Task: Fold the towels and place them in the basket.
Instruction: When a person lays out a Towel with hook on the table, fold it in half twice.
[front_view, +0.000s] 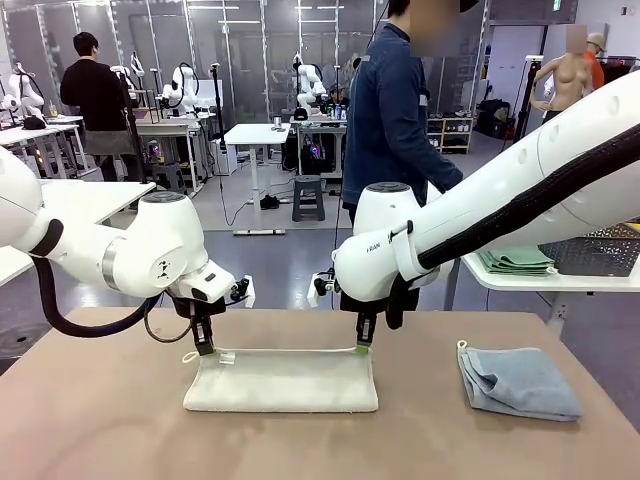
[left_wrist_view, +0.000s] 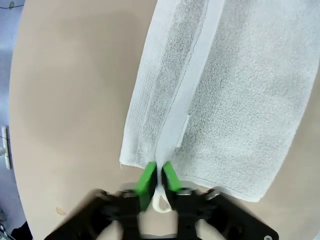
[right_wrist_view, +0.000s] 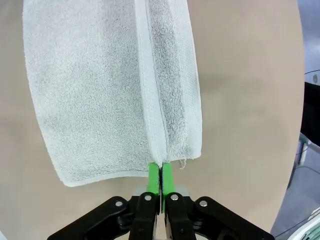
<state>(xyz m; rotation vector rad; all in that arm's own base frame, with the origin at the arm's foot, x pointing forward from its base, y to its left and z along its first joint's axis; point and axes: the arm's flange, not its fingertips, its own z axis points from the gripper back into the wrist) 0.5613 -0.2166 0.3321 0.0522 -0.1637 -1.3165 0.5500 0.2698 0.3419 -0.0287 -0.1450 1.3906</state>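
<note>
Cream-white towel (front_view: 285, 382) lies folded on the desk (front_view: 90, 420), the blue-grey towel (front_view: 520, 382) bunched to its right. At its far edge we see the left claw (front_view: 204, 348) pinched narrowly on the left corner by the loop (front_view: 190, 357), the right claw (front_view: 364, 346) nipped on the right corner. Farther right, the basket (front_view: 600, 255) sits on a second desk (front_view: 500, 281).

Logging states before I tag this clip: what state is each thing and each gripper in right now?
cream towel: folded over, flat on the table, far corners pinched.
blue-grey towel: loosely folded on the table, untouched.
basket: upright on the side table, contents hidden.
green cloths: folded stack beside the basket.
left gripper: shut on the cream towel.
right gripper: shut on the cream towel.
</note>
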